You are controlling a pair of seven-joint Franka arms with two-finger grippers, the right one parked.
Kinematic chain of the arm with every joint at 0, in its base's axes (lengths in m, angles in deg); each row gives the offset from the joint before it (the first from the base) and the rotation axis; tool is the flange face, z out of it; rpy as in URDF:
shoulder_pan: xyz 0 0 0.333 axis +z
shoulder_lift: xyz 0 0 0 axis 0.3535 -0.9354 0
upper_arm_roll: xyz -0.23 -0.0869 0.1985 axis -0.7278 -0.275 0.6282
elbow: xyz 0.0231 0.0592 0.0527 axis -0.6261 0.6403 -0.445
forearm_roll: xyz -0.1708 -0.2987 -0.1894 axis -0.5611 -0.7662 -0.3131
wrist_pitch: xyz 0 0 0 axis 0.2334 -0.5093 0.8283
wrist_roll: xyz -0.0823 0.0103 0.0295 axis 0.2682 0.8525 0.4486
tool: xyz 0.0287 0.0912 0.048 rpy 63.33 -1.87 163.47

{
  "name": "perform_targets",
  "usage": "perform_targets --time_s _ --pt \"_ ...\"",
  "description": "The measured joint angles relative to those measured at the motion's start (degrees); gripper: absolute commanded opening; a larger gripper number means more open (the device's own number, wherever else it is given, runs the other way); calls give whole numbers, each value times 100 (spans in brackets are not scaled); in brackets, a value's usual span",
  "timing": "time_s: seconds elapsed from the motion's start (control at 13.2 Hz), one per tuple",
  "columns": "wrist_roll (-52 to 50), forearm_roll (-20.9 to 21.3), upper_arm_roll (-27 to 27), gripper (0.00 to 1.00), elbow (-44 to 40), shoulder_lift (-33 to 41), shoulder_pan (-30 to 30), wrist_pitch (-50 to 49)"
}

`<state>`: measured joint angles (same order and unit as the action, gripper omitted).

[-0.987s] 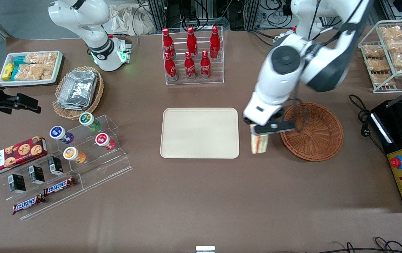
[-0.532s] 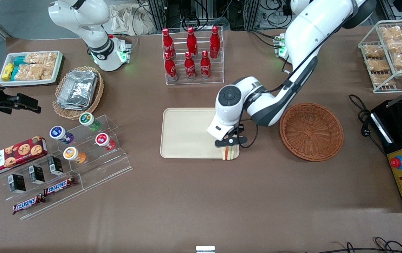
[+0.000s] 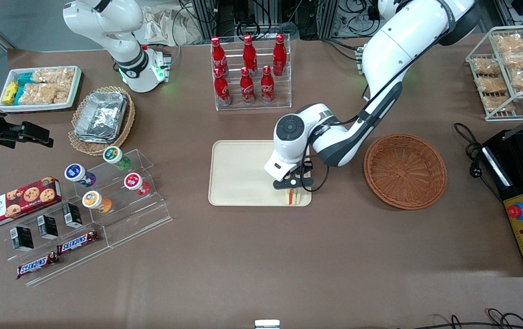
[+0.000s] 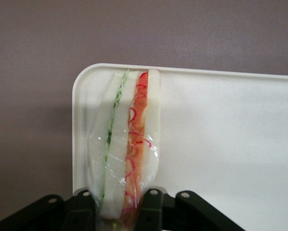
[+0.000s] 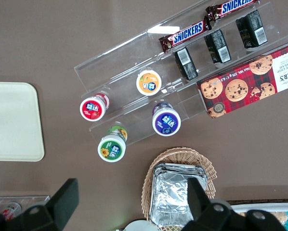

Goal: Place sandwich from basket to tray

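1. My tool (image 3: 291, 188) hangs low over the tray's (image 3: 243, 173) near corner, the one closest to the basket (image 3: 405, 171). The basket looks empty and stands well apart on the tabletop (image 3: 261, 256), toward the working arm's end.

2. The tool (image 4: 119, 211) is clenched on the sandwich (image 4: 124, 149). In the wrist view a finger (image 4: 80, 211) presses each bread face at one end of the wedge, and the rest sticks out free.

3. The sandwich (image 3: 292, 196) stands on edge, its red and green filling stripes facing the wrist camera. It is wrapped in clear film.

4. The relation that matters: the sandwich's long axis runs straight out from the tool along the tray's short rim, ending close to the tray's (image 4: 221, 134) rounded corner. It lies inside the rim, just beside it rather than across it.

5. I cannot tell whether its lower edge already touches the tray or hangs just above it.

6. I judge the carry nearly done; what remains is to lower if needed, open the fingers and lift away.

7. The risk I see is the margin: so near the rim and standing on edge, the wedge may tip over toward the tabletop when released. Shifting slightly toward the tray's middle first would be safer.
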<state>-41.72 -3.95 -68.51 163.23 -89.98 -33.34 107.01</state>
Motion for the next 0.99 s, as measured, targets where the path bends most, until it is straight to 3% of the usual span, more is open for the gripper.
perform_targets --time_s 0.46,0.61,0.84,0.99 --pt "-7 -16 1 100 -416 299 89 -1052" --pt "37 -462 -26 100 -725 727 356 -1568" --pt "883 -1295 83 100 -976 1605 850 -2398" --pt "1795 -1910 767 100 -991 2243 841 -2864"
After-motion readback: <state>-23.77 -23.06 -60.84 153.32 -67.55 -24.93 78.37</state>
